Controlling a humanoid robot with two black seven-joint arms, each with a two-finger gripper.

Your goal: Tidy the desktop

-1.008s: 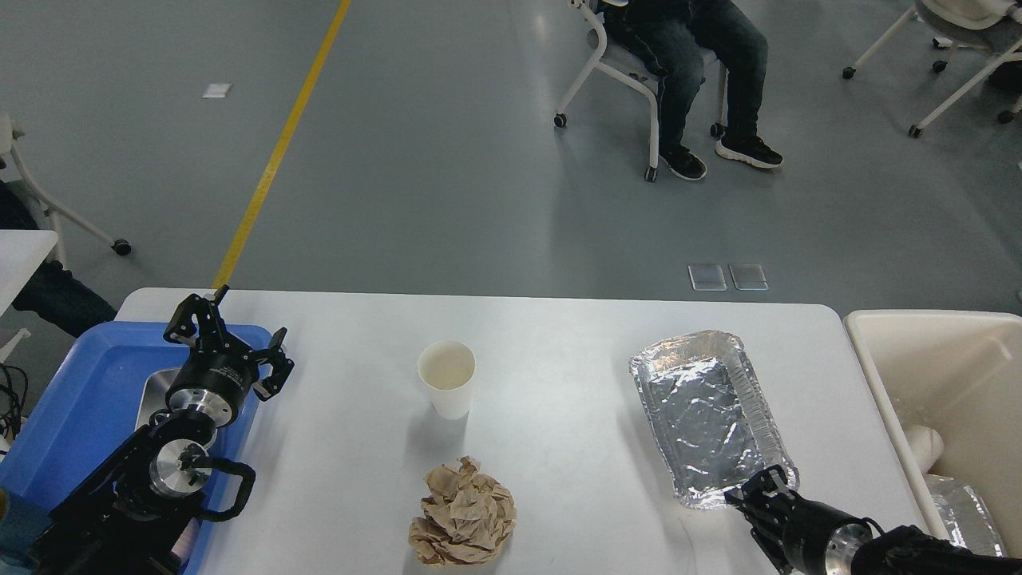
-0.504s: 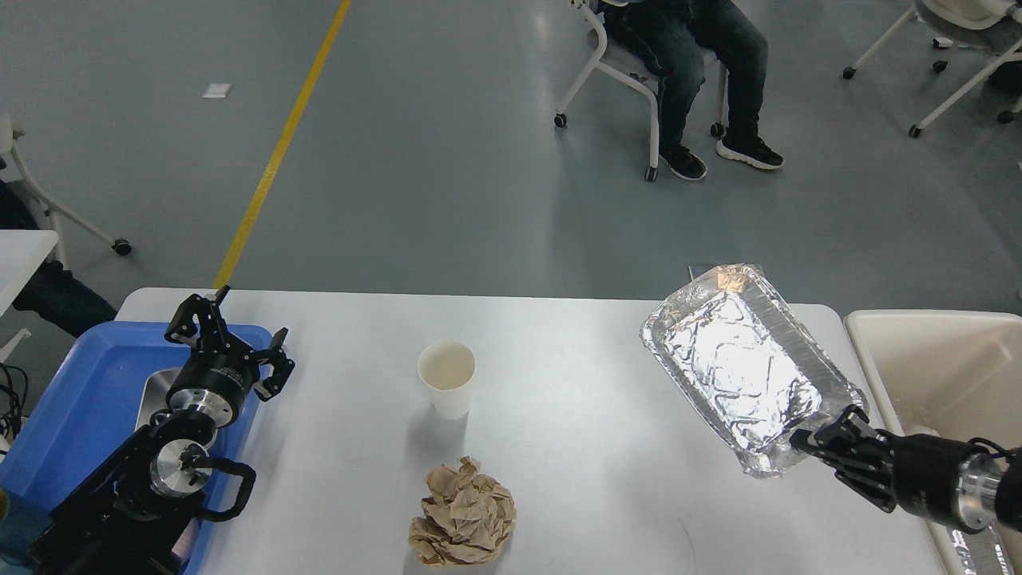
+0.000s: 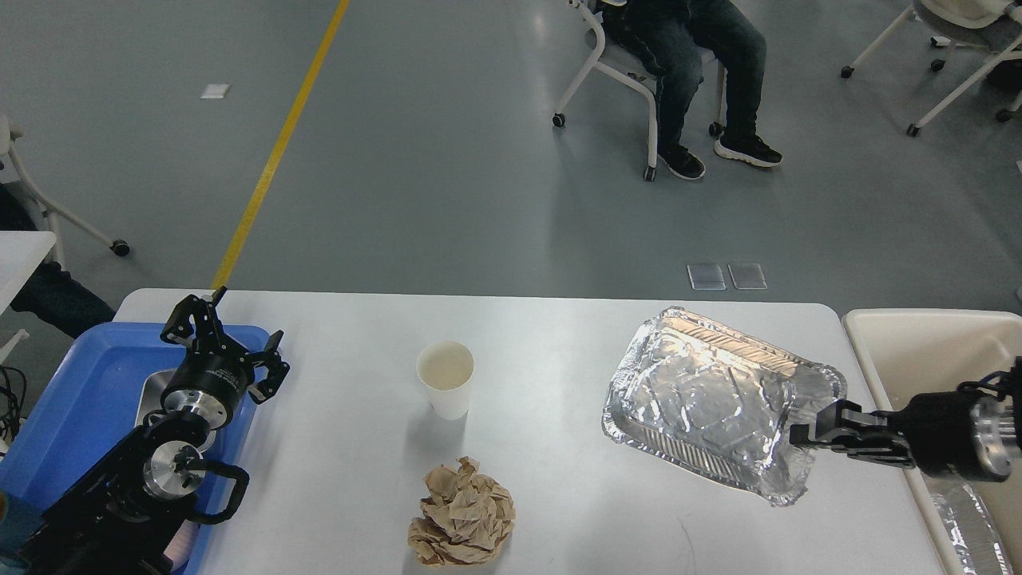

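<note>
The white desktop fills the lower view. My right gripper is shut on the right edge of a crumpled foil tray and holds it tilted above the desktop's right part. A white paper cup stands upright at the middle. A crumpled brown paper ball lies near the front edge. My left gripper is open and empty above the right edge of the blue tray.
A cream bin stands off the desktop's right end, with foil and other waste inside. A metal dish lies in the blue tray under my left arm. A seated person and chairs are on the floor beyond.
My right gripper lifted the foil tray off the desktop, swung it up, then turned it, still raised and tilted, pointing left. My left arm barely moved.
</note>
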